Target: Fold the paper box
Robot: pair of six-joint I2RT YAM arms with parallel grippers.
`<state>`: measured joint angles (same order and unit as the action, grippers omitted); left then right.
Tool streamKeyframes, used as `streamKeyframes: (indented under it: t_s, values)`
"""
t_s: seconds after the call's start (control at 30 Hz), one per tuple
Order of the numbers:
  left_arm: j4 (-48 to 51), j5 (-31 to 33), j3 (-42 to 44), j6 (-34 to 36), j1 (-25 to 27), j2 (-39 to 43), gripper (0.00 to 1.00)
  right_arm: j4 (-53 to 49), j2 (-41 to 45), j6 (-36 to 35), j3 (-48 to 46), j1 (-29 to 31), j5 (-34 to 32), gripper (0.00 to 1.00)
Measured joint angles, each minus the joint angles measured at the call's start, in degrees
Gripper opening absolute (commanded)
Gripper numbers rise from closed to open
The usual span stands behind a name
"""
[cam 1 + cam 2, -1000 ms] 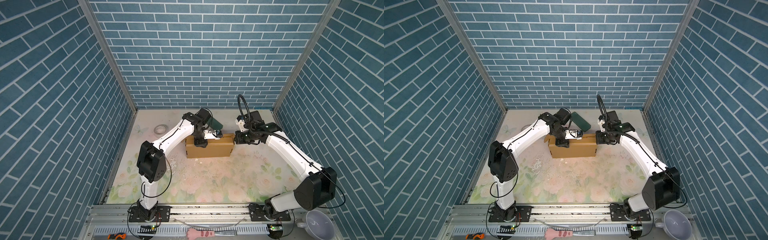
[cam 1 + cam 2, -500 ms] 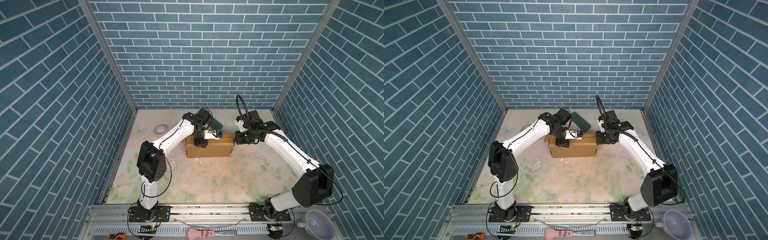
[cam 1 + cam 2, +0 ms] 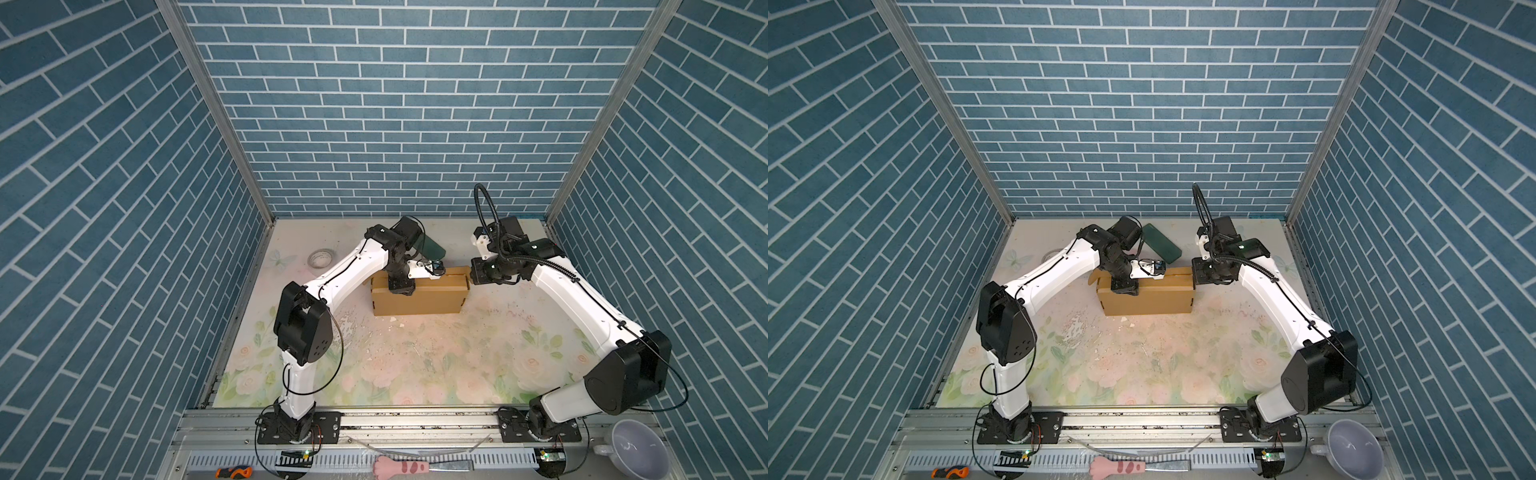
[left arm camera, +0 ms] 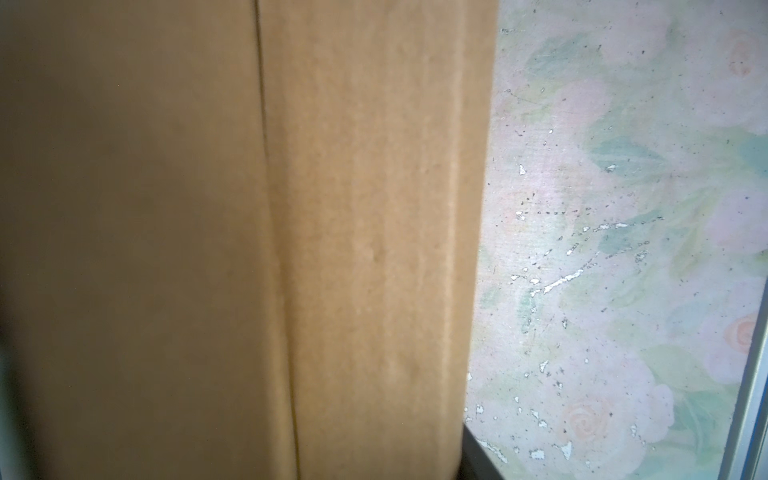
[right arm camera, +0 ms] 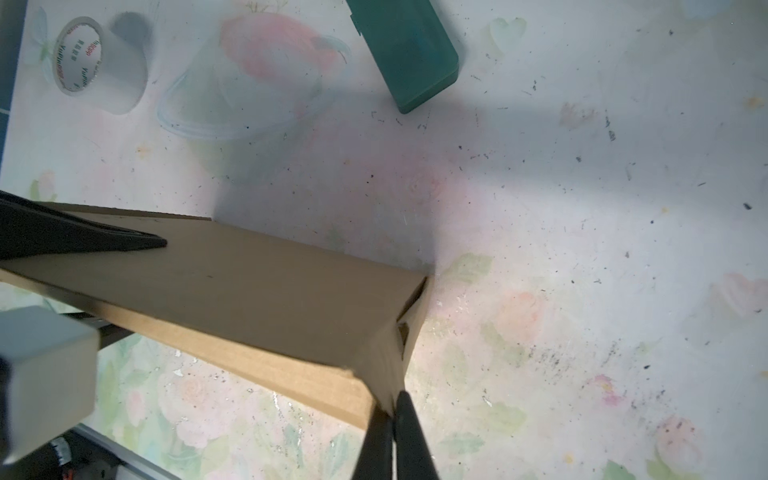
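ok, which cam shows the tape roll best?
Right wrist: the tape roll is close and whole, with its label print visible. Both top views show it tiny; the left wrist view misses it.

The paper box (image 3: 417,300) sits toward the back of the table (image 3: 415,374), the block (image 3: 432,249) just behind it, the tape roll (image 3: 321,258) off to its left. Left gripper (image 3: 401,289) on top, right gripper (image 3: 471,276) at its right end.
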<state>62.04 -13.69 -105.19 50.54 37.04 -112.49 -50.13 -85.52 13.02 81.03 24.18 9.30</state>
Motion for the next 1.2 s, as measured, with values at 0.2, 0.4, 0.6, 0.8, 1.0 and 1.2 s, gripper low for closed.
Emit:
streamKeyframes:
  t_s: [0.2, 0.4, 0.6, 0.8, 1.0, 1.2]
  values:
    - [0.00, -0.02, 0.00, -0.02, 0.00, 0.00, 0.23, 0.02, 0.00, 0.26, 0.00, 0.02, 1.03, 0.00]
    - [-0.04, 0.00, 0.00, -0.02, 0.00, 0.00, 0.23, 1.95, 0.72, 2.25, -1.53, 0.02, 1.57, 0.00]
    - [-0.04, 0.00, 0.00, -0.02, 0.00, 0.00, 0.24, 5.16, 2.71, 5.22, -4.59, 0.02, 1.81, 0.00]
    - [-0.02, 0.11, 0.00, -0.04, 0.00, 0.00, 0.24, 11.26, 6.69, 7.28, -10.69, 0.04, 1.79, 0.00]
    - [-0.17, 0.22, 0.00, -0.20, 0.00, 0.00, 0.28, 19.52, 10.73, 8.83, -17.62, 0.07, 1.86, 0.00]
    - [-0.42, 0.55, 0.00, -0.48, 0.00, 0.00, 0.37, 22.10, 11.47, 9.70, -19.12, 0.09, 1.81, 0.00]
